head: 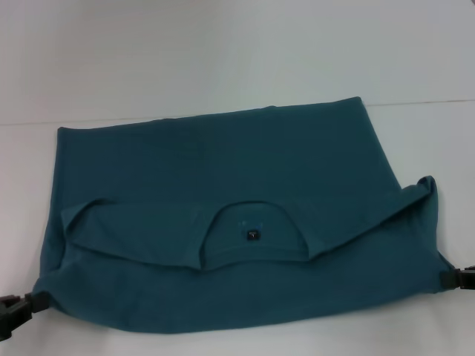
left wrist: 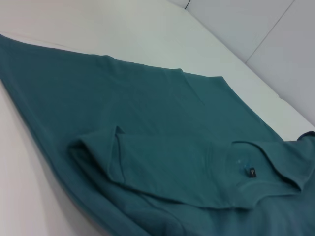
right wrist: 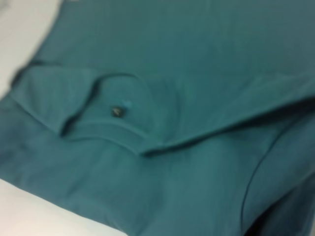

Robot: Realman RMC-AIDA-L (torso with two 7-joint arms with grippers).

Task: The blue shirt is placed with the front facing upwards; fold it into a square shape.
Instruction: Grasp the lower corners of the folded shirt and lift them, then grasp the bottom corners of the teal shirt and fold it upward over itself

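— Where do your grippers sit?
— I see the left gripper (head: pixel 18 308) and right gripper (head: pixel 459 279) at the shirt's (head: pixel 223 163) near corners; they both pinch cloth.
— And the shirt?
— Spread on the white table (head: pixel 223 52), collar (head: pixel 252 233) folded over, neck tag (head: pixel 253 234) showing.

The left pincer (head: pixel 18 310) sits low at the near left edge, the right pincer (head: pixel 459 279) low at the right.
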